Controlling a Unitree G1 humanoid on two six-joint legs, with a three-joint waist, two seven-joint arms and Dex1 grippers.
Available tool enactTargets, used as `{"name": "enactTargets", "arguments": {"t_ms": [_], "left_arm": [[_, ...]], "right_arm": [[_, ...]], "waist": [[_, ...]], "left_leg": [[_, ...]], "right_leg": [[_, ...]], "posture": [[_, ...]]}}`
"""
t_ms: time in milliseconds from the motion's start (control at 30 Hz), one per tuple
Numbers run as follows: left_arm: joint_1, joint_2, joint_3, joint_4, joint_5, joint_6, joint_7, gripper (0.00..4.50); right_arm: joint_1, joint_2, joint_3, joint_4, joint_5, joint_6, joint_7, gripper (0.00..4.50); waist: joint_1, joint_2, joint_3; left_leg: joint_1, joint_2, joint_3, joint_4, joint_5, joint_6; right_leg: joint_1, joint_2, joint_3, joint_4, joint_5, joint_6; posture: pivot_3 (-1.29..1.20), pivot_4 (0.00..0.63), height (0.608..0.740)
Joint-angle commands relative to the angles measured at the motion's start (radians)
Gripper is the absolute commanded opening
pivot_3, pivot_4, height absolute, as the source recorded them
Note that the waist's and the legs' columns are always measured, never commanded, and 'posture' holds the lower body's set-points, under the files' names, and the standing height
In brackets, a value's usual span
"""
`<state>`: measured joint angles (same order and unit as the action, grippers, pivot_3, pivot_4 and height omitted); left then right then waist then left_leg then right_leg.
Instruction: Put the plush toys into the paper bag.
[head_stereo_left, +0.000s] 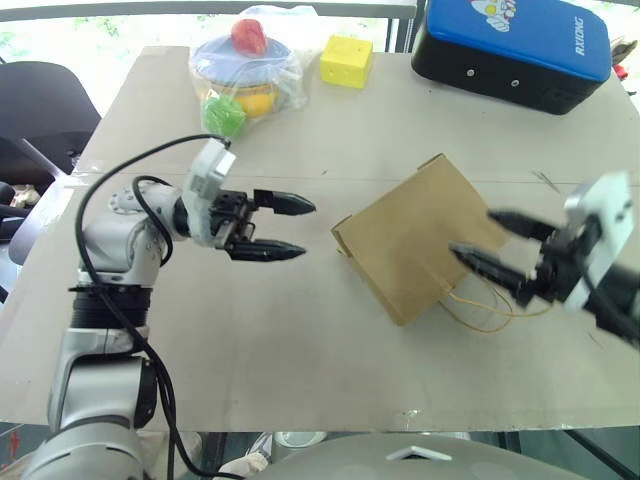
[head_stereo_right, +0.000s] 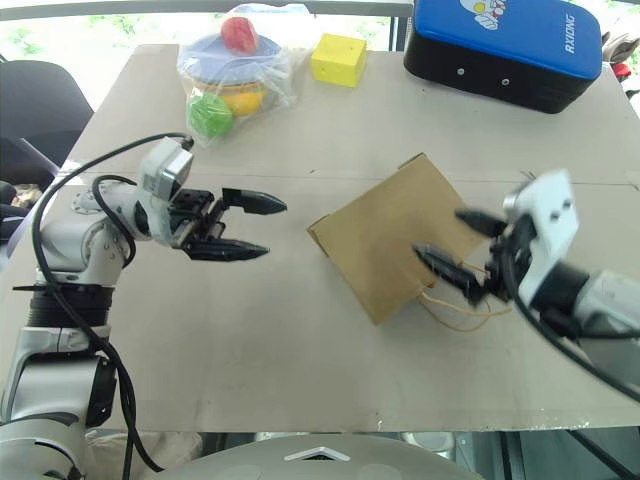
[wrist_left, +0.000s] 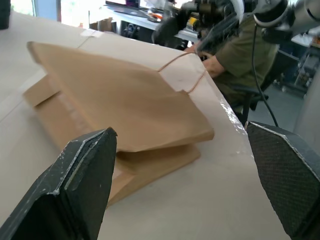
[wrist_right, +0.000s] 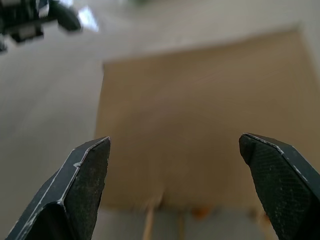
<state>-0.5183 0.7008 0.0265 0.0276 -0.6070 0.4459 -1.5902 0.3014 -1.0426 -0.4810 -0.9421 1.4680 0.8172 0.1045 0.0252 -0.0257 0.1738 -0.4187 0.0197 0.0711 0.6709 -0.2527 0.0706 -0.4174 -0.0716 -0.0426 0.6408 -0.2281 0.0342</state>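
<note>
The brown paper bag (head_stereo_left: 420, 235) lies flat on the table, its loop handles (head_stereo_left: 480, 310) trailing toward the front right. The plush toys are hidden. My left gripper (head_stereo_left: 308, 228) hovers open to the left of the bag, a short gap away from its folded bottom edge, holding nothing. My right gripper (head_stereo_left: 473, 233) is open over the bag's handle end, also with nothing between its fingers. In the left wrist view the bag (wrist_left: 125, 95) lies beyond the spread fingers (wrist_left: 90, 170). The right wrist view looks down on the bag (wrist_right: 200, 110) between its wide-apart fingers (wrist_right: 85, 175).
At the table's far edge sit a clear plastic bag of coloured toys (head_stereo_left: 245, 70), a yellow cube (head_stereo_left: 346, 60) and a black case with a blue lid (head_stereo_left: 515, 50). A black chair (head_stereo_left: 40, 110) stands off the left side. A seated person (wrist_left: 235, 55) is beyond the table.
</note>
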Motion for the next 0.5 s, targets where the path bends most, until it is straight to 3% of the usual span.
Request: {"name": "enactTargets", "arguments": {"t_ms": [33, 333, 500], "left_arm": [[0.009, -0.03, -0.021, -0.102, 0.042, -0.163, -0.004, 4.46], [-0.022, -0.088, -0.204, 0.02, 0.208, -0.688, -0.024, 4.46], [-0.078, -0.165, -0.281, 0.174, 0.355, -1.026, -0.021, 4.46]], "right_arm": [[0.132, 0.036, -0.158, -0.091, 0.042, -0.026, 0.057, 4.08], [0.381, 0.102, -0.347, -0.105, 0.293, -0.022, 0.117, 4.08], [0.458, 0.18, -0.256, -0.105, 0.226, -0.004, 0.089, 4.08]], "waist": [[-0.001, 0.0, 0.0], [-0.007, 0.001, -0.001], [-0.003, 0.0, -0.002]], "left_leg": [[0.0, 0.0, 0.0, 0.0, 0.0, 0.0], [0.004, 0.0, 0.0, 0.001, -0.002, 0.004], [0.003, -0.001, 0.0, 0.001, -0.003, 0.005]], "right_leg": [[0.001, 0.0, 0.0, 0.0, 0.0, 0.0], [0.003, 0.002, 0.001, 0.001, 0.0, 0.0], [0.003, 0.002, 0.0, 0.0, 0.0, 0.0]], "posture": [[0.0, 0.15, 0.74], [0.0, 0.15, 0.74], [0.0, 0.15, 0.74]]}}
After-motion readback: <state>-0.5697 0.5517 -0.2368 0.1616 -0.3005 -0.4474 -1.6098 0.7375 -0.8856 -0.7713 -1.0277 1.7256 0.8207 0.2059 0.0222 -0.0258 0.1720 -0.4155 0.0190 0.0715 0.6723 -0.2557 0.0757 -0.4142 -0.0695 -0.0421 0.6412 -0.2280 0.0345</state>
